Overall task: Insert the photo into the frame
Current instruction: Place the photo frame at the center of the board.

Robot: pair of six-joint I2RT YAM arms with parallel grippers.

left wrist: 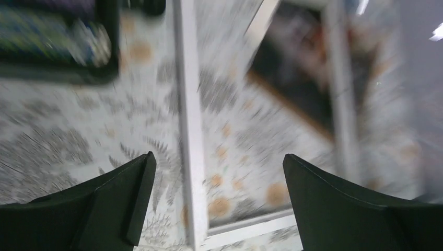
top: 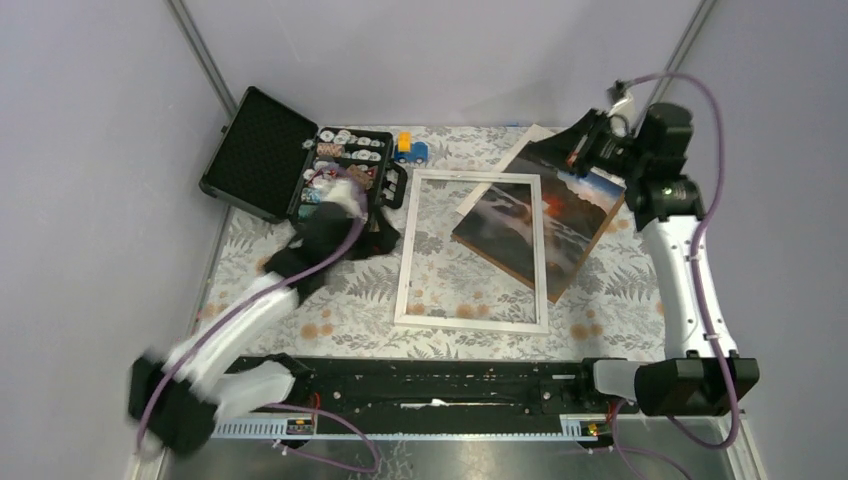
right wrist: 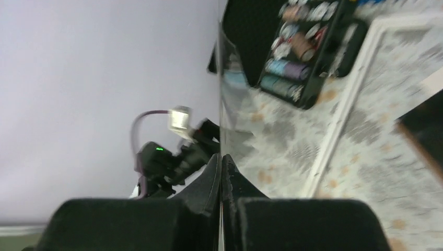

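The white frame [top: 470, 322] lies flat mid-table. The photo [top: 520, 225], a sunset landscape on a brown-edged board, lies flat and askew: its near left part is inside the frame's opening, crossed by the frame's right bar, and its far right end is outside the frame. My right gripper [top: 588, 150] is shut on a clear sheet, well above the photo; in the right wrist view the fingers [right wrist: 220, 157] pinch a thin edge. My left gripper [top: 335, 212], blurred, hovers left of the frame. Its fingers [left wrist: 219, 162] stand wide open and empty above the frame's [left wrist: 189, 130] left bar and near corner.
An open black case [top: 262, 150] holding poker chips sits at the far left, with a small blue toy truck [top: 410, 151] beside it. A cream sheet [top: 492, 188] lies under the photo's far side. The enclosure's walls stand close on both sides.
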